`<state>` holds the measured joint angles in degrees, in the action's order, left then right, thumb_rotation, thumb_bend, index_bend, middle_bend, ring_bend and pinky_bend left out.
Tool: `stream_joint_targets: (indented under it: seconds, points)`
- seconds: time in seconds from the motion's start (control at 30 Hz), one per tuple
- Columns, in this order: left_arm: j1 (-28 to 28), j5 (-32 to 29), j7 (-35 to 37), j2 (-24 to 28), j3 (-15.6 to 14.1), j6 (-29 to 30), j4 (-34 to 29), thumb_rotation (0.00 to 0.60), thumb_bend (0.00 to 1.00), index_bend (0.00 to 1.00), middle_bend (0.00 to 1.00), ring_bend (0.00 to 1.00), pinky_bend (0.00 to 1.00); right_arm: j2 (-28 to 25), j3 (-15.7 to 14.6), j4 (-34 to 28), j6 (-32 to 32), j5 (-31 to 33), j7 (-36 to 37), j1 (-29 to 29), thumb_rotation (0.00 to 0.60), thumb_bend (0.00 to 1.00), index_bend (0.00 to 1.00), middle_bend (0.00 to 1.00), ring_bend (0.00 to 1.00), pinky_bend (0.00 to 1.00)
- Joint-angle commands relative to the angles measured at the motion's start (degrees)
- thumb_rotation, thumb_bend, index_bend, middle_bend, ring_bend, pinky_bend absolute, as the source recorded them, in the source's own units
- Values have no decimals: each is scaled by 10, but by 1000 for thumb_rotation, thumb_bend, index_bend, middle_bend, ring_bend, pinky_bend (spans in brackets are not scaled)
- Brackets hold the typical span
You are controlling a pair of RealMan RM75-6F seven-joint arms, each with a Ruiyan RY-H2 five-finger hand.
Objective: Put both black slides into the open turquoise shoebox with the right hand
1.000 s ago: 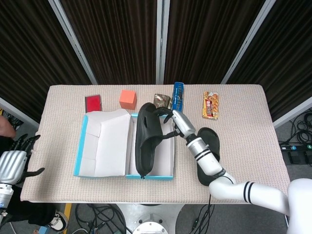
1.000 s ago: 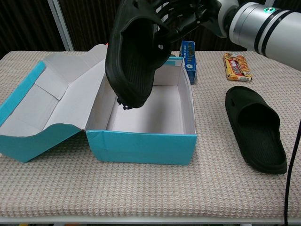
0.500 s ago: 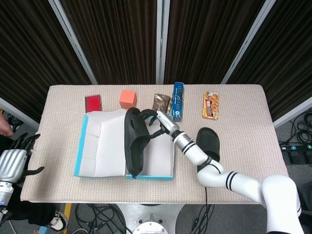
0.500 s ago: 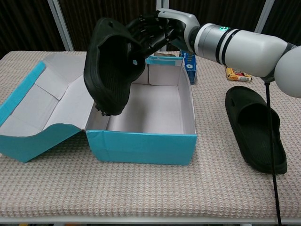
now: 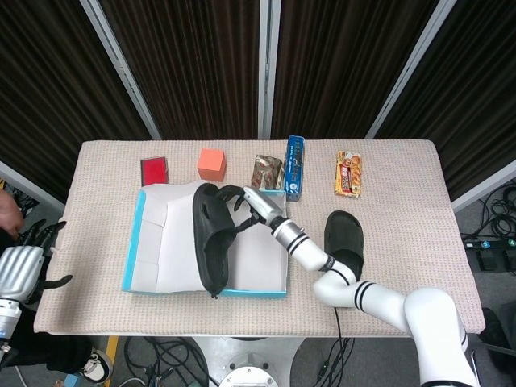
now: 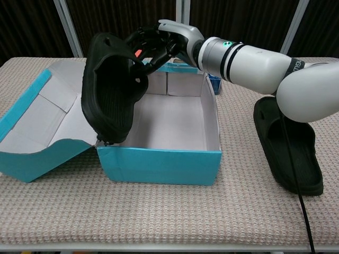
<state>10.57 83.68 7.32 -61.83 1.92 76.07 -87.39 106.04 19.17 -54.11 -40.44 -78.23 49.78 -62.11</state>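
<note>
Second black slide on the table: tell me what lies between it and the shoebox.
Only bare woven table mat separates the slide on the table from the turquoise shoebox; the chest view shows it best. The right forearm passes above that gap.

Slide (image 6: 108,95): matt black rubbery foam, ribbed sole. Shoebox (image 6: 159,164): smooth turquoise cardboard, white inside. Table cover (image 6: 159,222): coarse beige woven cloth. Right arm (image 6: 249,55): glossy white plastic.

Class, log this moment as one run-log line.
right robot hand: holds black slide over shoebox | second slide: on table | left robot hand: idle
</note>
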Motion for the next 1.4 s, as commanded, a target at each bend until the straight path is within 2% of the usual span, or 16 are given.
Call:
stream_joint_targets:
  seconds: [0.03, 0.17, 0.83, 1.4]
  points:
    - [0, 1, 5, -2, 0, 0, 4, 600, 0, 96, 155, 41, 176, 8, -4, 15, -6, -4, -2, -3, 600, 26, 606, 558, 355, 440]
    - [-1, 5, 12, -5, -1, 4, 11, 600, 0, 96, 155, 41, 176, 23, -8, 39, -18, -12, -2, -8, 600, 26, 606, 558, 357, 440]
    - [2, 6, 30, -14, -1, 1, 40, 600, 0, 96, 155, 41, 176, 82, -38, 158, 3, -30, 58, -32, 600, 31, 606, 558, 357, 440]
    - [4, 8, 34, -19, -5, -6, 43, 600, 0, 95, 155, 41, 175, 78, -72, 189, 8, -44, 21, -21, 600, 62, 606, 558, 359, 440]
